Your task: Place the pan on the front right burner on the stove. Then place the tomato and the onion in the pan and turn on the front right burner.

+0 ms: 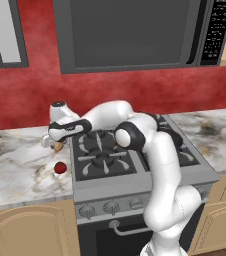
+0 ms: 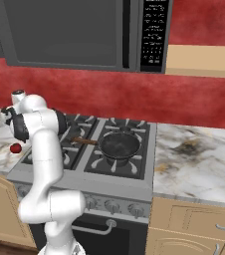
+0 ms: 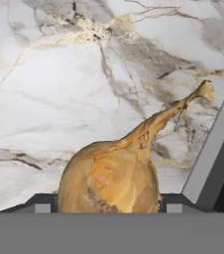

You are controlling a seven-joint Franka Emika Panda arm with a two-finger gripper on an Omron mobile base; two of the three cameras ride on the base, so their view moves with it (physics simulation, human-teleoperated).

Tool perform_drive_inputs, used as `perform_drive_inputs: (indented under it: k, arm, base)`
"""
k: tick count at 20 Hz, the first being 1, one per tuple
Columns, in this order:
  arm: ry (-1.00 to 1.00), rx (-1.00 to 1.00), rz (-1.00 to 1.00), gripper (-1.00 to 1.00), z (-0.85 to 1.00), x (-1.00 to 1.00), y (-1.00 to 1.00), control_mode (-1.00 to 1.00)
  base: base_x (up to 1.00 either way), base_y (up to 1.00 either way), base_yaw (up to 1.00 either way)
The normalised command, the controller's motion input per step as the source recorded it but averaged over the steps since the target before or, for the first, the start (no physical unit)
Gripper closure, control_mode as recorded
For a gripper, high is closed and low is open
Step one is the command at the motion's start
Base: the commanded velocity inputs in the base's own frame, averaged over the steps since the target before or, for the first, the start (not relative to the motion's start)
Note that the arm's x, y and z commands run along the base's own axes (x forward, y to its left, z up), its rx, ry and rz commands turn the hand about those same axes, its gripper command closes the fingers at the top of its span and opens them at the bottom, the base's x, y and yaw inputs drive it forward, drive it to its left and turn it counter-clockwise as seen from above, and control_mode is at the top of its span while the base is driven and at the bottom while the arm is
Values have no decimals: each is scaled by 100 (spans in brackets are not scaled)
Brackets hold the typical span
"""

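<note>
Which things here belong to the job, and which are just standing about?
Job: pan on the front right burner of the stove; onion between the gripper fingers; tomato on the counter.
Standing about: microwave; cabinets.

The pincer (image 2: 6,121) hangs low at the far left over the marble bench (image 2: 194,149). The tomato (image 2: 16,148) lies just below it. The pan (image 2: 118,144) sits on the stove (image 2: 84,187) well to its right.
</note>
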Motion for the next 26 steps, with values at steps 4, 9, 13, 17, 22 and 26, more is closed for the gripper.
perform_drive_inputs:
  k: [4,9,13,17,22,26]
  arm:
    - [0,0,0,100,41,0,-17,-100]
    - [0,0,-2,100,14,0,-49,-100]
    - [0,0,-2,100,13,0,-71,-100]
    - [0,0,-4,100,7,-8,-70,-100]
    - [0,0,-3,100,3,-11,-61,-100]
    - [0,0,-4,100,0,-8,-65,-100]
  base:
    - [0,0,0]
    - [0,0,0]
    - [0,0,0]
    - [0,0,0]
    - [0,0,0]
    - [0,0,0]
